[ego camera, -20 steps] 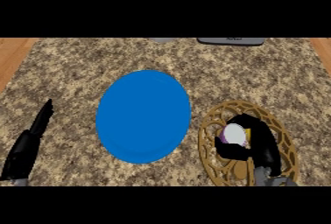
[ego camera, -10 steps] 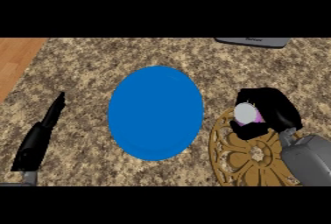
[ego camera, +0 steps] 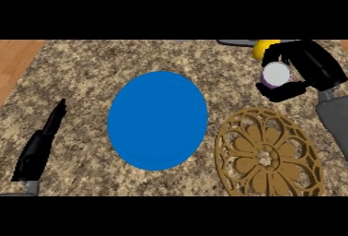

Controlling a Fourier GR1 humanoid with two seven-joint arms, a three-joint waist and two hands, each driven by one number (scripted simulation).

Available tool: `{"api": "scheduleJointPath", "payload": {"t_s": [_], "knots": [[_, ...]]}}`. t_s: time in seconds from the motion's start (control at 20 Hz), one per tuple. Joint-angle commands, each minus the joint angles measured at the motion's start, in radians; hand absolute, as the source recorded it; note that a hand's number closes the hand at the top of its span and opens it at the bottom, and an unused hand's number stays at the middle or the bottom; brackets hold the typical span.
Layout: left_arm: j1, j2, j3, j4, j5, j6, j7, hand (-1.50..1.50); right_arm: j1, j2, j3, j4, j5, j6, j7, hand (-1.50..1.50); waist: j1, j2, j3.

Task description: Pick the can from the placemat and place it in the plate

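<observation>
Blue and bare, the plate [ego camera: 158, 120] lies in the middle of the speckled stone counter [ego camera: 81, 69], and nothing rests on it yet, so the placing step is not done. The can [ego camera: 276, 73], showing a white top with a purple side, sits inside the curl of the right hand [ego camera: 309, 64], whose black fingers and thumb wrap round it at the view's upper right. It is held above the counter, up and to the right of the plate and beyond the far edge of the golden openwork placemat [ego camera: 267, 154], which now carries nothing. That suggests the can is lifted clear of the mat so it can travel without dragging on the lattice. A yellow object [ego camera: 265, 46] peeks out just behind the hand; what it is cannot be told. The left hand [ego camera: 41, 143] rests at the lower left, fingers straight and together, well apart from the plate, likely kept out of the carrying path. The next move probably calls for a leftward carry over the plate.
</observation>
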Motion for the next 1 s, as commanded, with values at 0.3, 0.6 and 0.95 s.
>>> {"api": "scheduleJointPath", "payload": {"t_s": [0.3, 0.6, 0.95], "knots": [[0.044, 0.015, 0.049, -0.002, 0.024, -0.023, 0.015, 0.00, -0.250, 0.093, -0.075, 0.193, -0.179, 0.180, -0.358, 1.50, -0.057, -0.020, -0.003], [0.080, -0.025, 0.040, -0.022, -0.030, 0.013, -0.012, 0.00, -0.326, 0.221, -0.030, 0.164, -0.147, 0.229, -0.261, 1.50, -0.074, -0.025, -0.004], [0.076, 0.020, 0.093, -0.083, 0.016, -0.055, 0.077, 0.00, -0.306, 0.409, 0.046, 0.069, -0.110, 0.222, -0.053, 1.50, -0.083, -0.028, -0.004]]}}
